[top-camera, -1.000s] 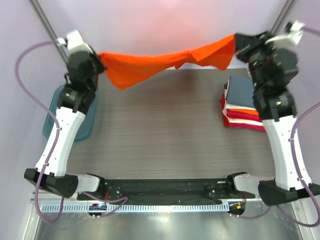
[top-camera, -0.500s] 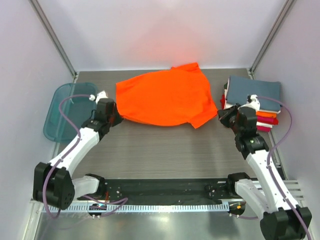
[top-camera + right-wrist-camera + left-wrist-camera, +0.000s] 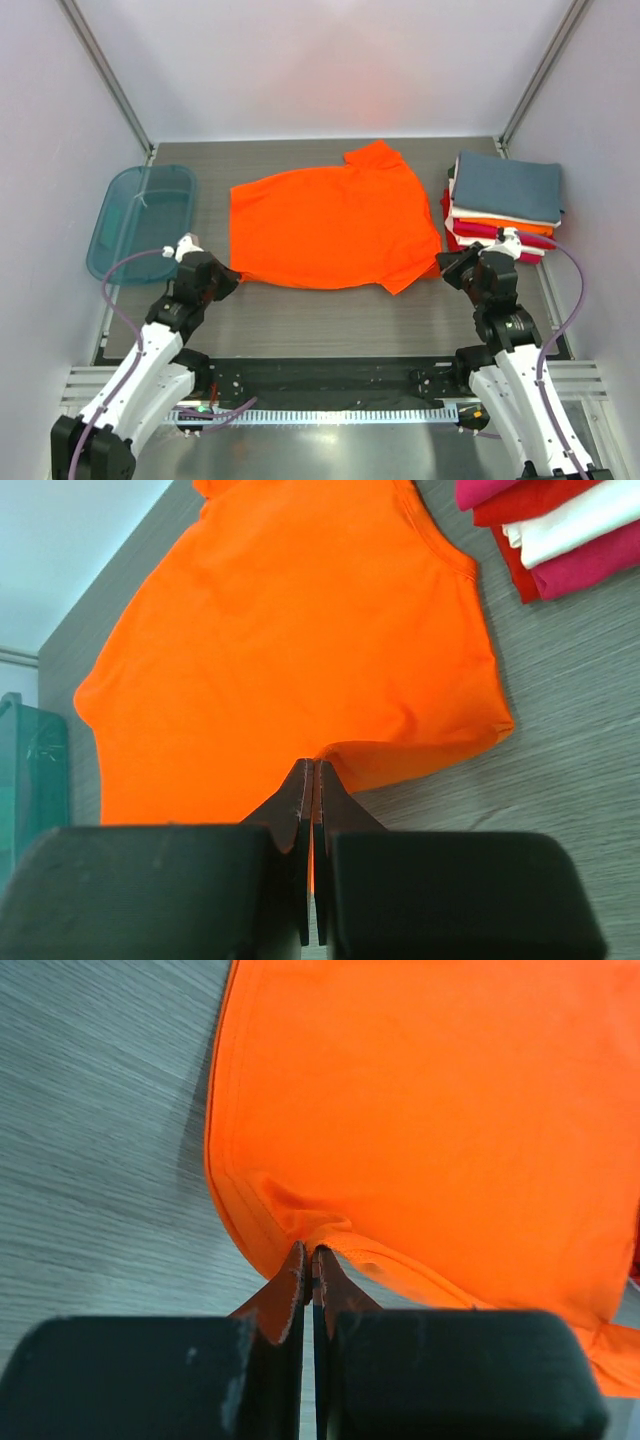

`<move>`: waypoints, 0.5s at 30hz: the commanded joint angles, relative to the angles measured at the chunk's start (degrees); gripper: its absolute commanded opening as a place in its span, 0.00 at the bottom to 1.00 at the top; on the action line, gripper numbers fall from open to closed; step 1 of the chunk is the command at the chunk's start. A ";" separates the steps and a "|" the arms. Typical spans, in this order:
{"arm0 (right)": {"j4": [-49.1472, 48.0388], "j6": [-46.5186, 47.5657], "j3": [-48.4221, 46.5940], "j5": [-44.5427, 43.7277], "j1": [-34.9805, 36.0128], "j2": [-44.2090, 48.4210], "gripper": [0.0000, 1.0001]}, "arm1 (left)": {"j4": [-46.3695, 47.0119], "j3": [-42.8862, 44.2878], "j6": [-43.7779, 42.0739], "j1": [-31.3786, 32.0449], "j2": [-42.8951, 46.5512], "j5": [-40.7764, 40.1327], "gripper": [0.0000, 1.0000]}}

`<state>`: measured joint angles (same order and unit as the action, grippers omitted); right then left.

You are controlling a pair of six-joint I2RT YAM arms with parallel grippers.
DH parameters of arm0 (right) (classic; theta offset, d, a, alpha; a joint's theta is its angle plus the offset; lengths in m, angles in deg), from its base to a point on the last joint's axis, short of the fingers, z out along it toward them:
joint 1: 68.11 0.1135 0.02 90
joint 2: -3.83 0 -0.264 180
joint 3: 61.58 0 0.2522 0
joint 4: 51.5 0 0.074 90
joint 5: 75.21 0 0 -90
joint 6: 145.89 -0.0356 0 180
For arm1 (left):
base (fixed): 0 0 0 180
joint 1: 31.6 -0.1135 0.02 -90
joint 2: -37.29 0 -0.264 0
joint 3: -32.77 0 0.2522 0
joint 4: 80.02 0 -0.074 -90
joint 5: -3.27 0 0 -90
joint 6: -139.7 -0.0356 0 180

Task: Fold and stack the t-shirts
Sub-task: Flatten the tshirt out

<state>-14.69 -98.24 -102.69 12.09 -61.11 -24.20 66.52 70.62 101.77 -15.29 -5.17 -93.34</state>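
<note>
A bright orange t-shirt (image 3: 330, 225) lies spread flat on the middle of the table. My left gripper (image 3: 232, 277) is shut on its near left hem; in the left wrist view the gripper (image 3: 311, 1252) pinches a raised fold of the shirt (image 3: 430, 1100). My right gripper (image 3: 444, 264) is shut on the shirt's near right edge; in the right wrist view the gripper (image 3: 315, 766) pinches the lifted hem of the shirt (image 3: 300, 630). A stack of folded t-shirts (image 3: 505, 200), slate blue-grey on top over white, orange and crimson, stands at the right, and its edge shows in the right wrist view (image 3: 560, 530).
A translucent teal plastic tub (image 3: 140, 220) sits at the table's left edge, also at the left of the right wrist view (image 3: 20, 770). Grey walls and two metal posts enclose the back. The arm bases and a black rail run along the near edge.
The shirt hung stretched in the air between both raised grippers. Both arms have since lowered and pulled back toward the near edge, laying the shirt flat and drawing it nearer.
</note>
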 commanded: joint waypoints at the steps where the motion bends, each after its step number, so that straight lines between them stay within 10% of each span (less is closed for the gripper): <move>1: 0.95 0.42 -2.96 -0.99 -0.15 -2.97 0.01 | -3.22 -0.01 2.68 -0.23 5.00 -0.15 0.00; 15: -2.83 8.51 -16.93 -0.38 -0.06 -27.32 0.01 | -1.66 3.23 2.07 -0.23 -1.21 -1.29 0.00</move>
<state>-14.34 -92.77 -114.78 11.91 -61.11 -48.90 63.28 70.73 103.74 -15.29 -4.95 -94.41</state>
